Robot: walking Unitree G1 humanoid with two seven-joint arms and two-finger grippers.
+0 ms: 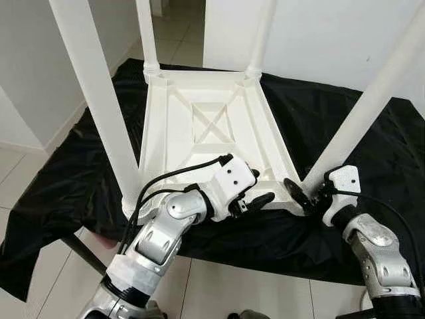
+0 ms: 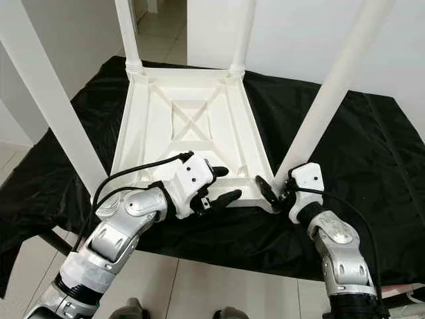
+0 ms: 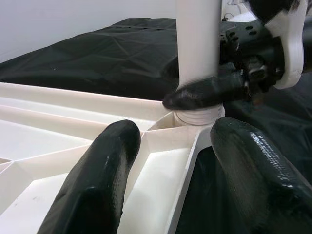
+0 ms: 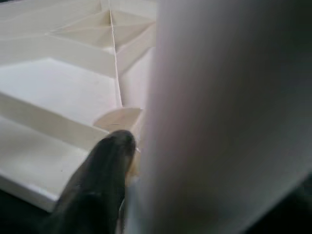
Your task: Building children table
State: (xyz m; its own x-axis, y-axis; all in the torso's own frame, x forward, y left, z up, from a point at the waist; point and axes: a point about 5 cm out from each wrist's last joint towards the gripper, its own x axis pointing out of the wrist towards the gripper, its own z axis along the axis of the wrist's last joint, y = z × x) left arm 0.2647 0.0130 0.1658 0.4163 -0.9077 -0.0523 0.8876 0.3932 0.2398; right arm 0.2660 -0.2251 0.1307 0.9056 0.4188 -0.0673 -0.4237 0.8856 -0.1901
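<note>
A white plastic children's table (image 1: 212,123) lies upside down on a black cloth (image 1: 80,159), its four legs pointing up. My right gripper (image 1: 307,191) is open around the base of the near right leg (image 1: 372,100), where the leg meets its corner socket. In the right wrist view one black finger (image 4: 97,180) stands beside that leg (image 4: 229,107). My left gripper (image 1: 257,187) is open at the near rim of the tabletop, just left of that corner. Its fingers (image 3: 97,180) stand on either side of the rim, holding nothing.
The near left leg (image 1: 93,93) rises close to my left arm. Two far legs (image 1: 147,33) stand at the back. The cloth-covered surface ends just before me over a tiled floor (image 1: 252,292). White walls (image 1: 319,33) and a doorway lie behind.
</note>
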